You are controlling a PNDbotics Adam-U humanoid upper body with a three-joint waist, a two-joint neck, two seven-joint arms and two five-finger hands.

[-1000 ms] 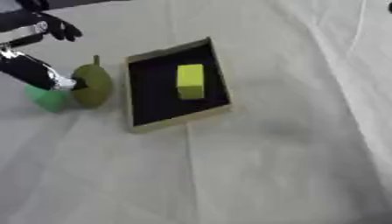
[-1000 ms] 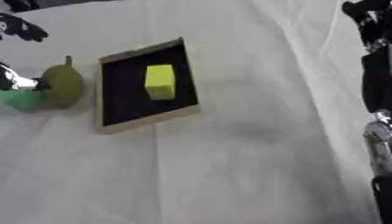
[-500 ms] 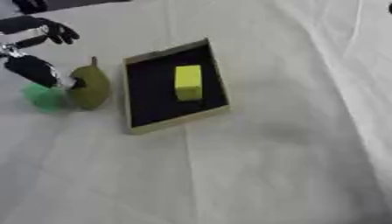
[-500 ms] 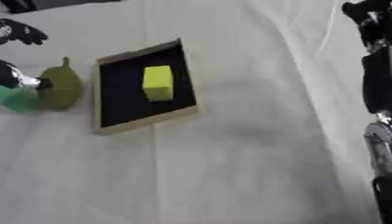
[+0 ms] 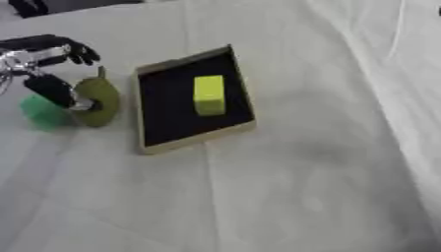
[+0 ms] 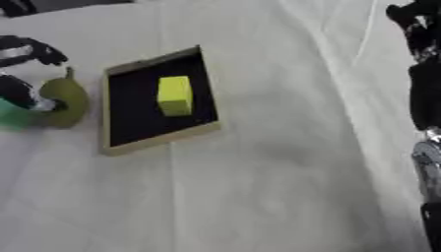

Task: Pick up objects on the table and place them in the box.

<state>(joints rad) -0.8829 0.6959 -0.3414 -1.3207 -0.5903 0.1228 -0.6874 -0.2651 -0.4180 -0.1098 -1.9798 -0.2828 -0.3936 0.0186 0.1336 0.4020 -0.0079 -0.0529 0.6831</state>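
A shallow box (image 5: 146, 110) with a tan rim and black floor lies left of the middle. A yellow block (image 5: 208, 94) rests inside it. Left of the box lies an olive-green pear (image 5: 96, 101), stem pointing away from me. A small green object (image 5: 41, 112) sits just beside it on the left. My left hand (image 5: 43, 59) hovers over both. Its thumb (image 5: 53, 91) reaches across the green object, its tip over the middle of the pear. Its fingers (image 5: 73, 48) arch above the stem, apart from it. My right hand (image 6: 415, 19) shows dark at the upper right edge.
A white cloth (image 5: 284, 187) with soft folds covers the table. My right arm (image 6: 426, 147) runs down the right edge of the right eye view. A dark shape (image 5: 30, 6) sits at the far left edge.
My left hand's fingers have come lower, closer over the pear's stem. The thumb's tip has moved further over the pear. The box and yellow block have not moved.
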